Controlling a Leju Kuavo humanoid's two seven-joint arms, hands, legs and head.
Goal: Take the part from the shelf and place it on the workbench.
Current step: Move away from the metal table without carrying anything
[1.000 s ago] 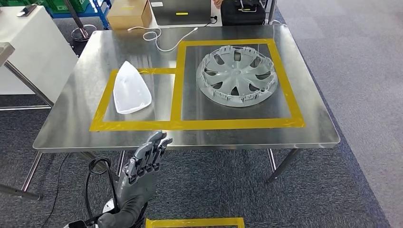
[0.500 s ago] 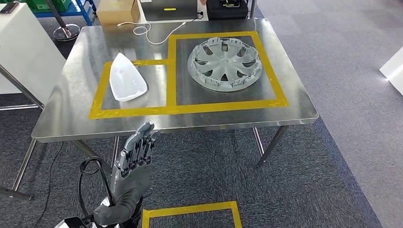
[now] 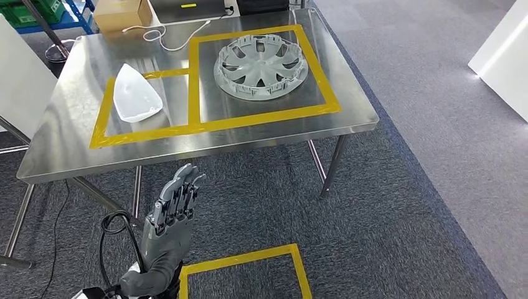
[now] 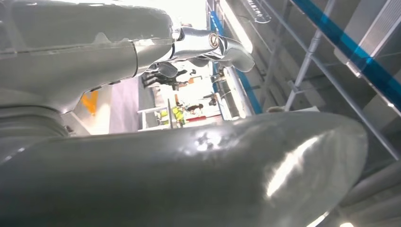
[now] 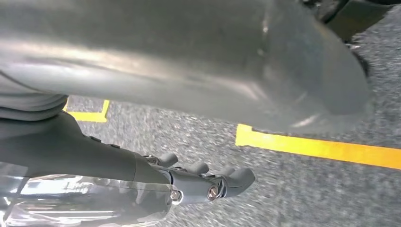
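Steel workbench (image 3: 75, 163) stood just ahead of the left hand (image 3: 176, 202), whose straight fingers held nothing; the grey wheel cover (image 3: 260, 65) and white part (image 3: 133, 99) lay beyond. Swinging that raised hand risked clipping the bench edge.

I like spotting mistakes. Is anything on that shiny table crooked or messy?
One thing looks wrong. The grey wheel cover lies flat inside the big yellow tape box, but the white plastic part's tip pokes out past the small one. A white cable just loops loosely near the table's far edge.
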